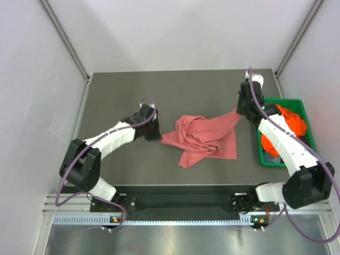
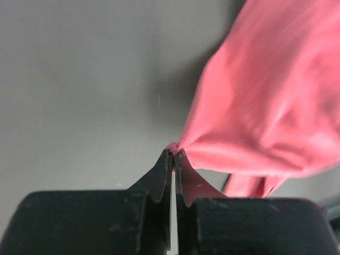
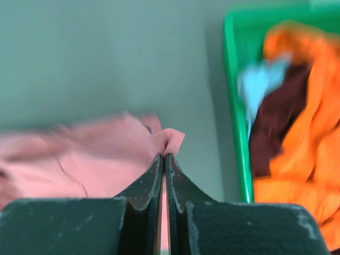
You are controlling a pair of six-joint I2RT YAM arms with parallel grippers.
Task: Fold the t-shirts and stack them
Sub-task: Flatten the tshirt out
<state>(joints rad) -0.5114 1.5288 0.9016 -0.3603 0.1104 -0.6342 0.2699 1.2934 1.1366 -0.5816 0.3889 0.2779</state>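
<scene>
Left fingers [image 2: 161, 178] and right fingers [image 3: 152, 179] each clenched on an edge of the salmon-pink t-shirt [image 1: 204, 139] between them

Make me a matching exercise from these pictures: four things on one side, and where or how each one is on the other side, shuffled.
Things
1. pink shirt
2. orange shirt
3. bin
4. left gripper

Place or state
A. lying inside the bin
B. shut on the pink shirt
C. crumpled in the middle of the table
D. at the table's right edge

Pairs: 1-C, 2-A, 3-D, 4-B
</scene>
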